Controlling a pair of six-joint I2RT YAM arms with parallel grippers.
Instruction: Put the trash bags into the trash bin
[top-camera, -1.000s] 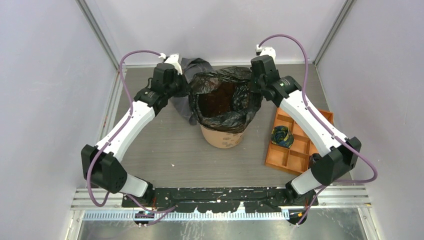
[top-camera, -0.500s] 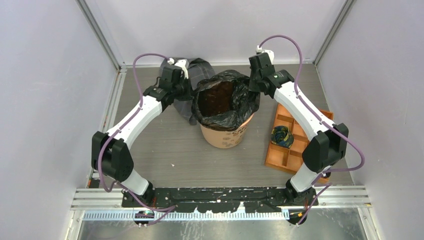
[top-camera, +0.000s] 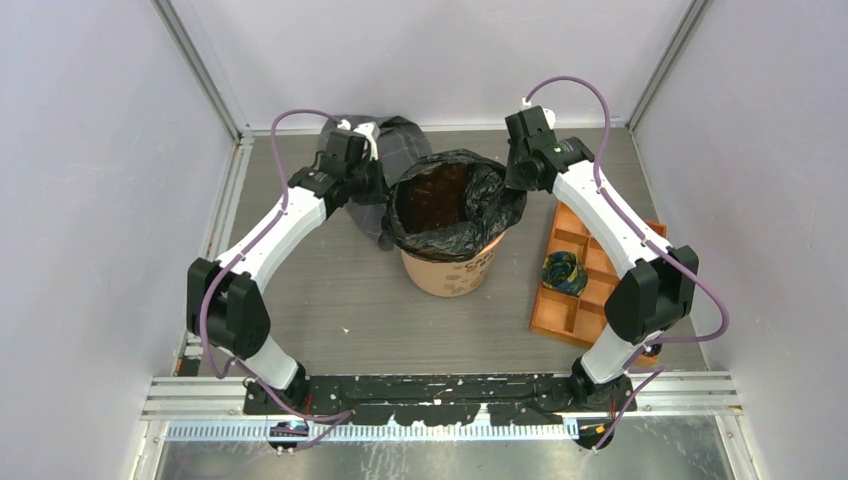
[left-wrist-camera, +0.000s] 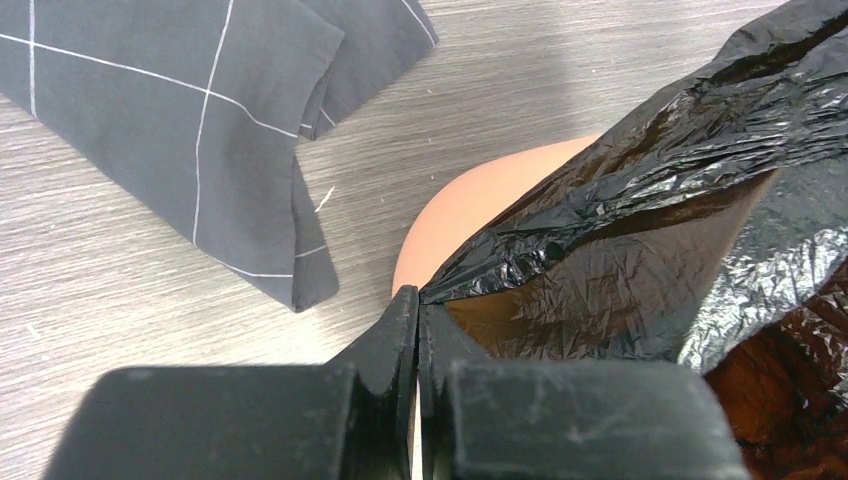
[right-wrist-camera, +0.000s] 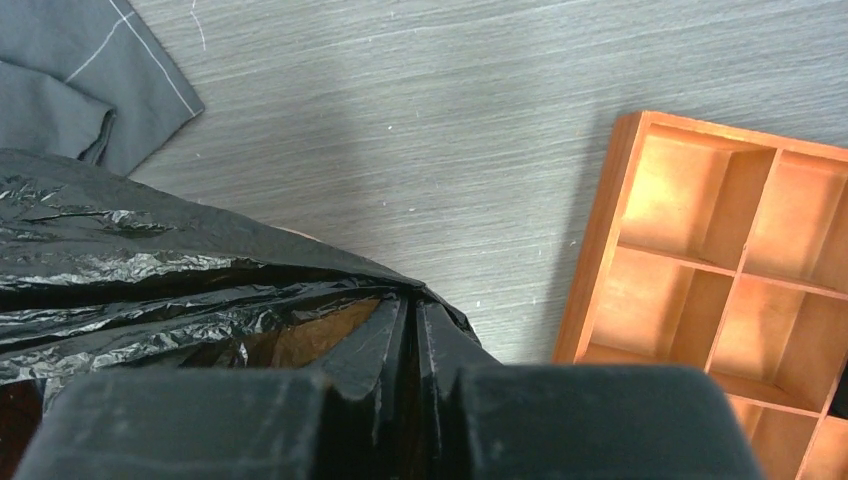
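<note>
A grey wood-grain counter sat between pale lilac walls. Mid-counter stood the orange trash bin, with the black trash bag lining it and folded over its rim. The left gripper was clamped on the bag's edge. The right gripper had its jaws a slit apart with film between them; whether it still gripped could not be told.
</note>
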